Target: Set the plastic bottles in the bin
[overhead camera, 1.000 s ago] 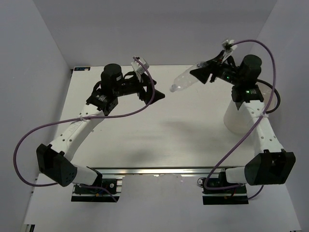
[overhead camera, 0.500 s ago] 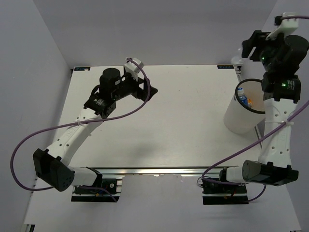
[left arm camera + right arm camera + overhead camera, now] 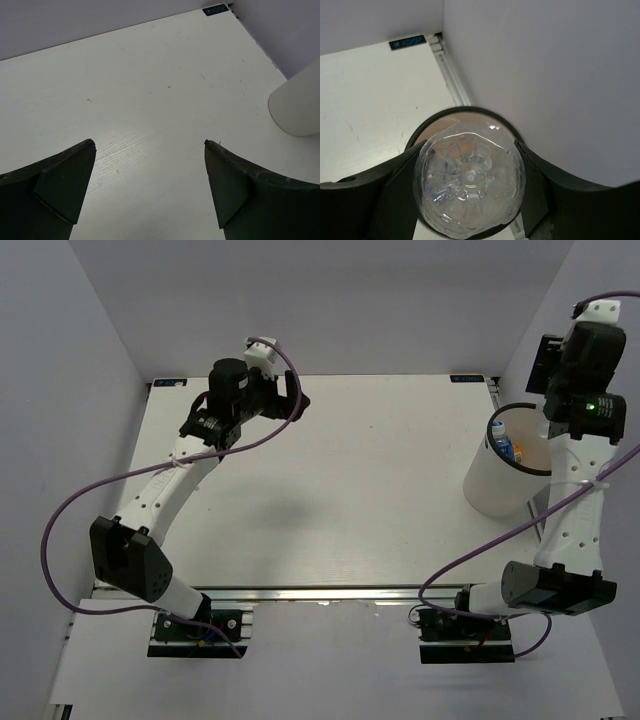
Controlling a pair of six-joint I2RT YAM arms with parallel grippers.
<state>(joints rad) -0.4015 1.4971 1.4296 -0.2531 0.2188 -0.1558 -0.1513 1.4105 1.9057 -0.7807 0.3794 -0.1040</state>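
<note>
My right gripper point(image 3: 470, 143) is shut on a clear unlabelled plastic bottle point(image 3: 470, 182), seen bottom-on and hanging straight above the bin's open mouth. The bin's black rim point(image 3: 465, 110) rings the bottle. In the top view the white bin point(image 3: 500, 485) stands at the table's right edge, with a blue-labelled bottle point(image 3: 507, 446) inside it. My right gripper point(image 3: 553, 365) is high above the bin, and the held bottle is hidden there. My left gripper point(image 3: 296, 402) is open and empty over the far left of the table, jaws wide apart point(image 3: 150, 147).
The bin's white wall point(image 3: 297, 102) shows at the right of the left wrist view. Grey walls close in the table at the back and both sides. The right wall stands right behind the bin.
My right arm has swung right and up with the clear bottle, from above the table's far middle to above the bin. My left arm has drawn back toward the far left.
</note>
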